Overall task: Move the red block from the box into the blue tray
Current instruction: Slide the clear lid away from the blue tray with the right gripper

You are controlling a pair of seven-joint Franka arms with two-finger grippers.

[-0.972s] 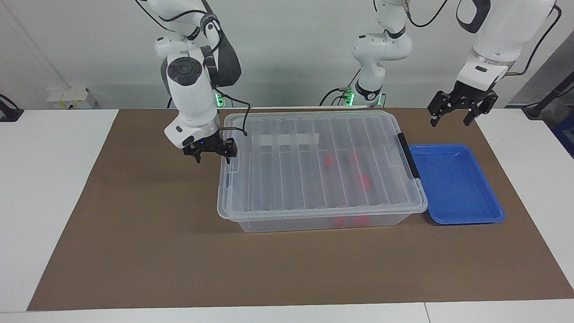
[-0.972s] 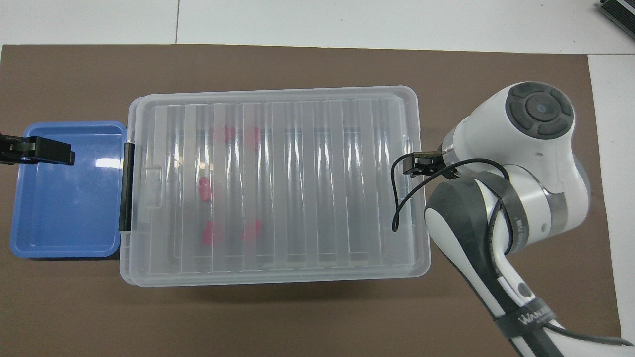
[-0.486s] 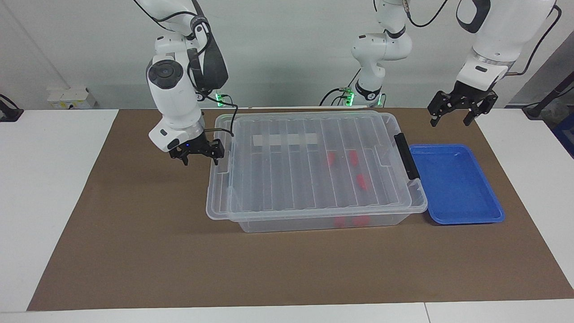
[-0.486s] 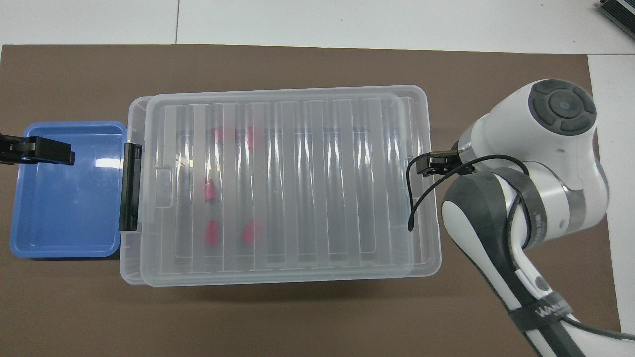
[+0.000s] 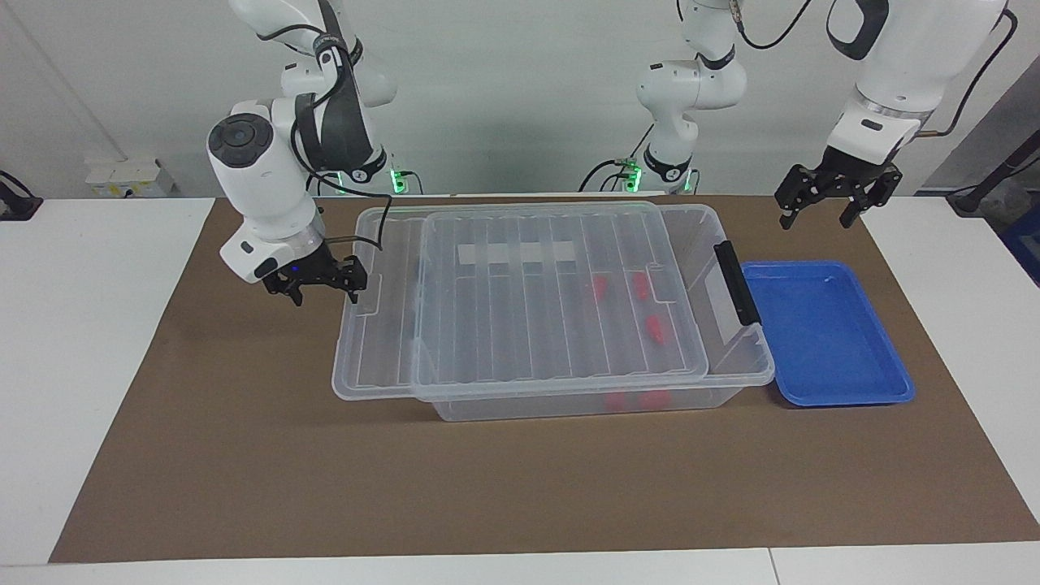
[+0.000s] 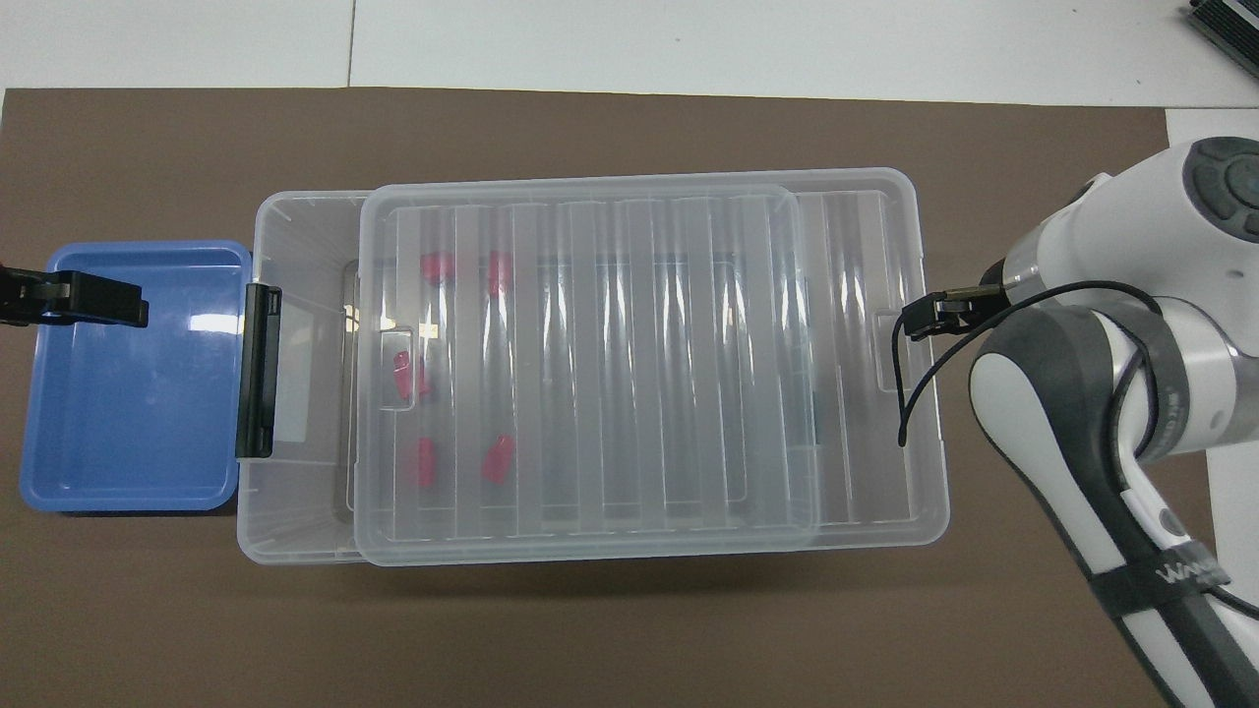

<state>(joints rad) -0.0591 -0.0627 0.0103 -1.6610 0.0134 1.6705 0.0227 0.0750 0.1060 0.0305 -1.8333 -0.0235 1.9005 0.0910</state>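
The clear plastic box (image 5: 735, 370) lies lengthwise on the bench, its ribbed lid (image 5: 520, 325) slid partway off toward the right arm's end, leaving the end with the black handle (image 5: 736, 283) uncovered. Several small red blocks (image 5: 651, 327) lie inside. The empty blue tray (image 5: 837, 382) lies just beside the handle end.

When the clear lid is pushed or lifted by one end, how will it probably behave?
The lid is probably light and somewhat flexible: thin clear plastic, though its ribs should stiffen it. It likely slides easily on the box rim, smooth plastic on plastic. One end overhangs the box, so it may tip if pressed there.
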